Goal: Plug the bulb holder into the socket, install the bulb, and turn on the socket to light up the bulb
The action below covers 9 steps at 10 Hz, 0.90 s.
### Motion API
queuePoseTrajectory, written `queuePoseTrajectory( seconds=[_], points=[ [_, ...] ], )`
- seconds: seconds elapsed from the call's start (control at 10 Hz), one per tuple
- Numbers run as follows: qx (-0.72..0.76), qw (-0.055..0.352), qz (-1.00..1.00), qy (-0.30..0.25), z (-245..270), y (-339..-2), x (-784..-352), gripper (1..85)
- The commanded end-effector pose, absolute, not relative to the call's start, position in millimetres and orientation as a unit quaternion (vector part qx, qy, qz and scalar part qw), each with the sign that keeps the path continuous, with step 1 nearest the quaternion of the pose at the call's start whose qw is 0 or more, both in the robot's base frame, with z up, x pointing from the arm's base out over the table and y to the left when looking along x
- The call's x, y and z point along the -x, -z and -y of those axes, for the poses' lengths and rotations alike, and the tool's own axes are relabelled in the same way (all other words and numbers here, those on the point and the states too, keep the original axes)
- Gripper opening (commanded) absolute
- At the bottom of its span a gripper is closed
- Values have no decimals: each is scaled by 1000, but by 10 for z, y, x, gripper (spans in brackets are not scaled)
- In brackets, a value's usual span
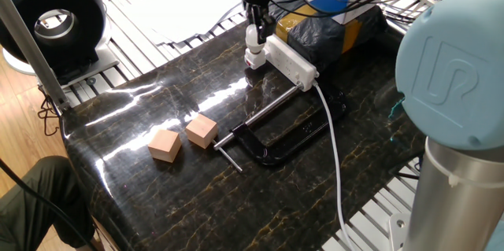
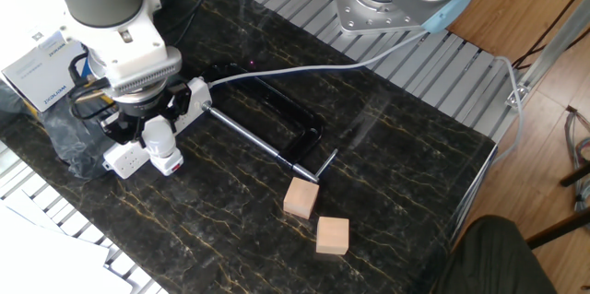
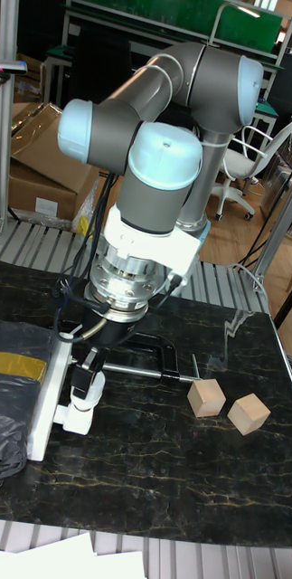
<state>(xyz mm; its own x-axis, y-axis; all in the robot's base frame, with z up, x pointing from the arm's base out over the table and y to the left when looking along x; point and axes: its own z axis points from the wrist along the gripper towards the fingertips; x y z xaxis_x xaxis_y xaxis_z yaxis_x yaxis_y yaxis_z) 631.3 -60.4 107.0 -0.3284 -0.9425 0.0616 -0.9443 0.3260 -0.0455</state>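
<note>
Gripping bulb (image 2: 159,134), hand (image 2: 157,128), holder's red mark (image 2: 172,169)

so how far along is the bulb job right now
Done: the bulb holder sits plugged in at the end of the socket. In hand: the pincer is closed around the bulb standing on the holder, apparently seating it; how fully it is seated cannot be told. Left: releasing the bulb and switching the socket on, since the bulb shows no glow.

We see a lab workshop: stacked brown cardboard boxes (image 3: 32,149), a white swivel office chair (image 3: 239,174), and a ribbed aluminium-profile bench (image 2: 419,82) under a dark marbled tabletop (image 2: 387,174).
</note>
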Motion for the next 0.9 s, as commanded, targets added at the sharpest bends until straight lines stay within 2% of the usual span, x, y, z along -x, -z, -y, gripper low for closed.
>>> queuePoseTrajectory(
  seconds=[0.0, 0.8],
  points=[
    [-549, 12, 835, -30, 584, -1077, -6295, 10],
    [-433, 30, 901, -22, 587, -1067, -6208, 10]
  ],
)
